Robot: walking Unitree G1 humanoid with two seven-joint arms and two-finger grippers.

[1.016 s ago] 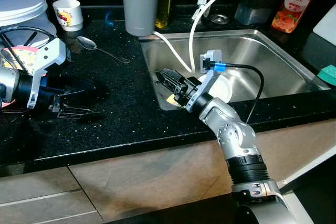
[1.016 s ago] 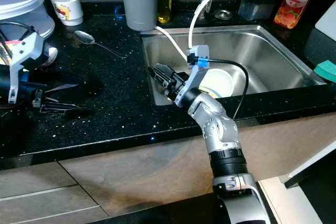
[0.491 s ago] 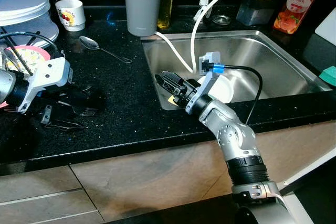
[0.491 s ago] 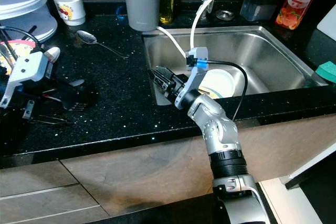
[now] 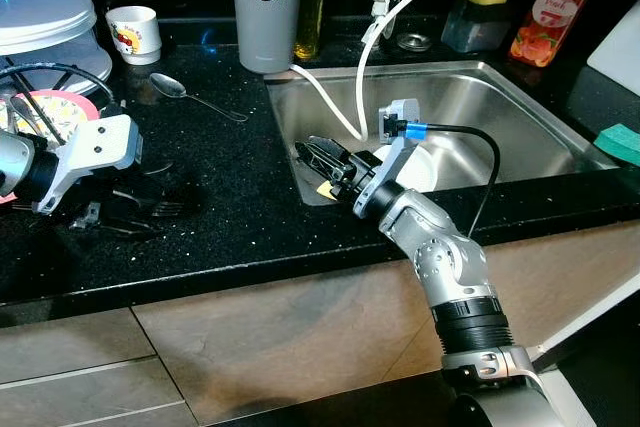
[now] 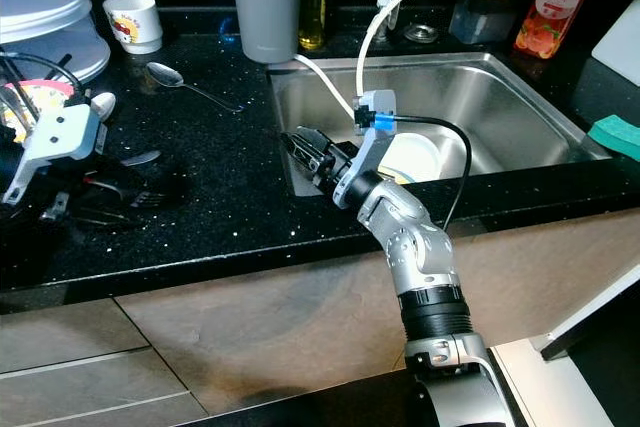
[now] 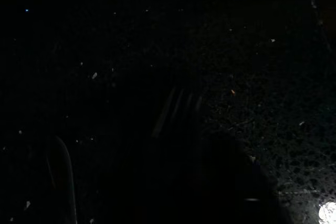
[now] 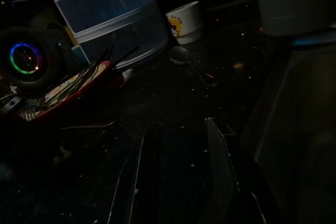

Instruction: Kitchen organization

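we judge step in hand: gathering loose cutlery on black counter [image 5: 230,187]. our left gripper [image 5: 110,219] hovers low over dark fork [image 5: 165,209]; fingers lost in shadow, cannot tell if spread or pinching. our right gripper [image 5: 322,157] rests at sink [image 5: 520,107] rim, fingers slightly apart, holding nothing. next move calls for clean pinch on fork handle. count: more than one fork, more than one spoon [image 5: 185,90], one cup [image 5: 134,29], one grey tumbler [image 5: 266,2], one white bowl [image 6: 412,159] in sink.

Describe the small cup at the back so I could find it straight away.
Start at the steel sink, then cross the black counter past the tall grey tumbler. The cup stands near the back, behind the loose spoon. It alone is white with a red and yellow picture.
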